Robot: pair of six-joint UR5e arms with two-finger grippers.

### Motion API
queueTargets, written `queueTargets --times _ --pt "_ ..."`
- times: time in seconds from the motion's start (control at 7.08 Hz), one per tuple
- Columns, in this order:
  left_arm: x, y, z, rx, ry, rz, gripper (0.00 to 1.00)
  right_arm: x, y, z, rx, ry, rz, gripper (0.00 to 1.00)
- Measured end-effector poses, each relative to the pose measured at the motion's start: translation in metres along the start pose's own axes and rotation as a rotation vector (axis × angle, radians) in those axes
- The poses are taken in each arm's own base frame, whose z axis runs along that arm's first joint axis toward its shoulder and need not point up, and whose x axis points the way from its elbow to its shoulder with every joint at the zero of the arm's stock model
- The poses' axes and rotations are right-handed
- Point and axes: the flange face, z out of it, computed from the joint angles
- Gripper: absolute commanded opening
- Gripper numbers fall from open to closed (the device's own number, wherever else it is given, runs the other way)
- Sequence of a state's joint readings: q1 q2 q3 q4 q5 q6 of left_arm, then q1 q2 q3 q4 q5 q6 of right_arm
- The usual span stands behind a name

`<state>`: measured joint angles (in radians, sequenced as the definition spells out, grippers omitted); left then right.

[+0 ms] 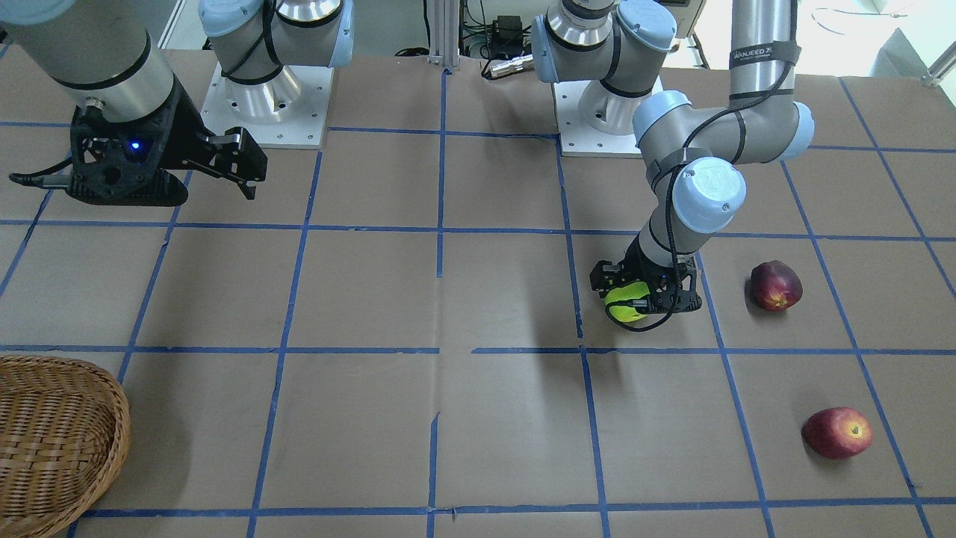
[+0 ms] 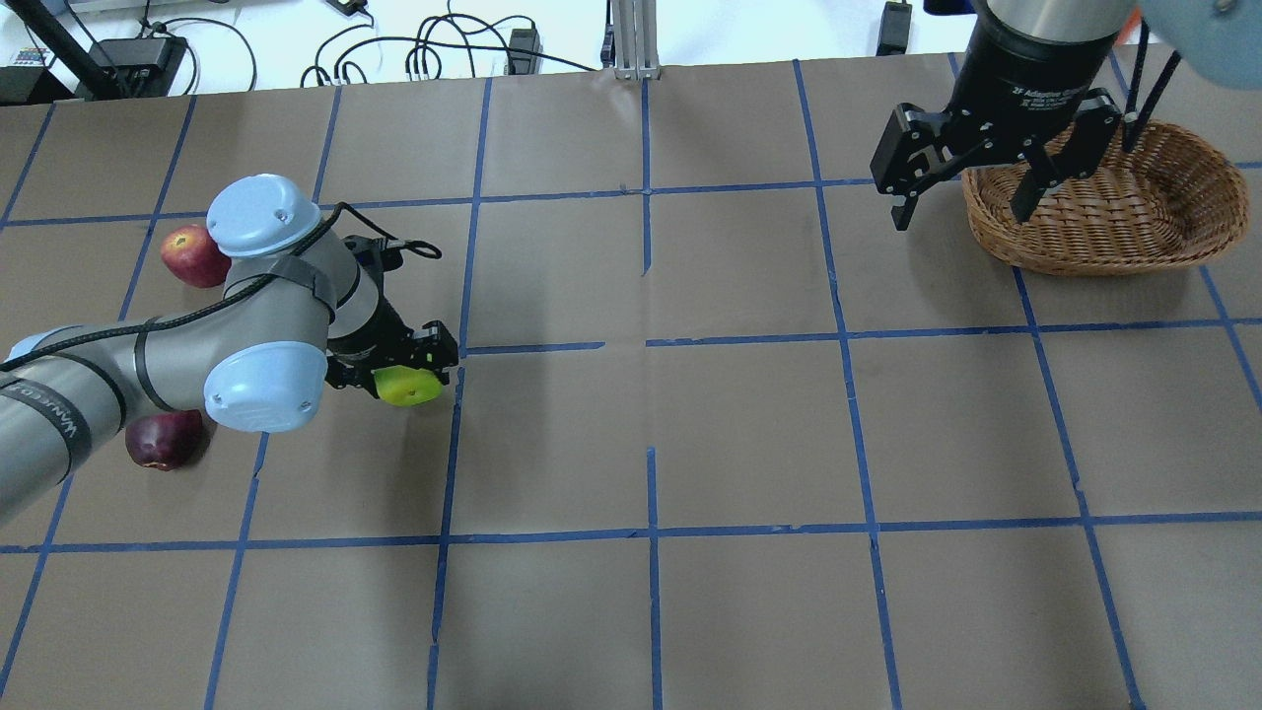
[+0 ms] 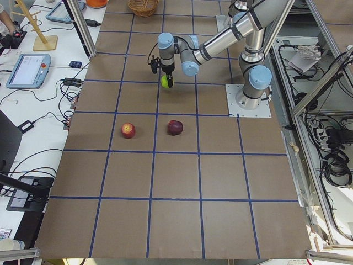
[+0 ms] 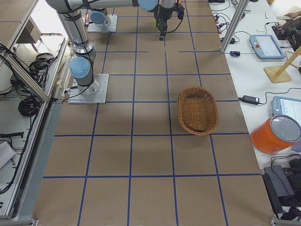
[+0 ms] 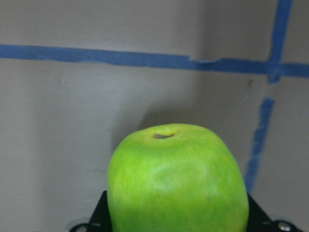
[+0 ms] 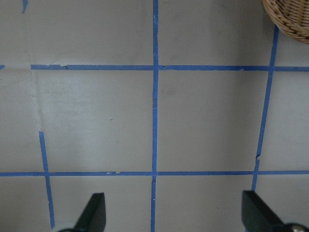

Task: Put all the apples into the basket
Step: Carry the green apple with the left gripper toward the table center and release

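Note:
My left gripper (image 2: 414, 373) is shut on the bright green apple (image 2: 408, 386), which fills the left wrist view (image 5: 177, 181) and also shows in the front view (image 1: 624, 302). The dark purplish-red apple (image 2: 163, 440) lies on the table beside my left arm; it shows in the front view (image 1: 776, 285) too. The lighter red apple (image 2: 194, 255) lies farther out, also in the front view (image 1: 837, 432). The wicker basket (image 2: 1109, 202) sits at the far right and holds nothing I can see. My right gripper (image 2: 971, 202) hangs open and empty high above the table, to one side of the basket.
The brown table is marked with a grid of blue tape (image 2: 646, 340). Both arm bases (image 1: 265, 101) stand on white plates at the robot's side. Tablets, cables and an orange container (image 4: 275, 134) sit on side benches beyond the table edges.

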<state>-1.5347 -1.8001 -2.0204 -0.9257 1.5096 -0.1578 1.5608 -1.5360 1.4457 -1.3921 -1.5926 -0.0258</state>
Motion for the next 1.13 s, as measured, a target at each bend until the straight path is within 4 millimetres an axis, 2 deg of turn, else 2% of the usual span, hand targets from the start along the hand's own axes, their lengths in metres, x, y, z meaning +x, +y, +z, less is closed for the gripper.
queueTargets --times 0.14,0.28,0.42,0.56,0.85,0.99,1.13 --pt "0.062 0.003 -0.008 0.025 0.021 -0.041 0.19 0.000 0.010 -0.011 0.023 -0.001 0.001 1.00" --pt "0.120 0.008 -0.007 0.039 0.040 -0.058 0.19 -0.001 0.014 -0.011 0.026 -0.002 0.001 1.00" --pt "0.168 0.011 0.002 0.039 0.054 -0.068 0.28 -0.001 0.013 -0.007 0.018 -0.003 0.001 1.00" --pt "0.197 0.012 0.015 0.030 0.056 -0.084 0.99 0.000 0.010 -0.003 0.013 -0.004 0.001 1.00" --pt "0.224 0.007 0.026 0.025 0.064 -0.112 1.00 0.004 -0.003 0.010 -0.009 0.004 0.004 1.00" --pt "0.228 0.004 0.021 0.031 0.069 -0.111 1.00 0.006 -0.021 0.028 -0.035 0.007 0.003 1.00" --pt "0.221 -0.003 0.008 0.024 0.063 -0.108 1.00 0.008 -0.040 0.046 -0.047 0.008 0.009 1.00"
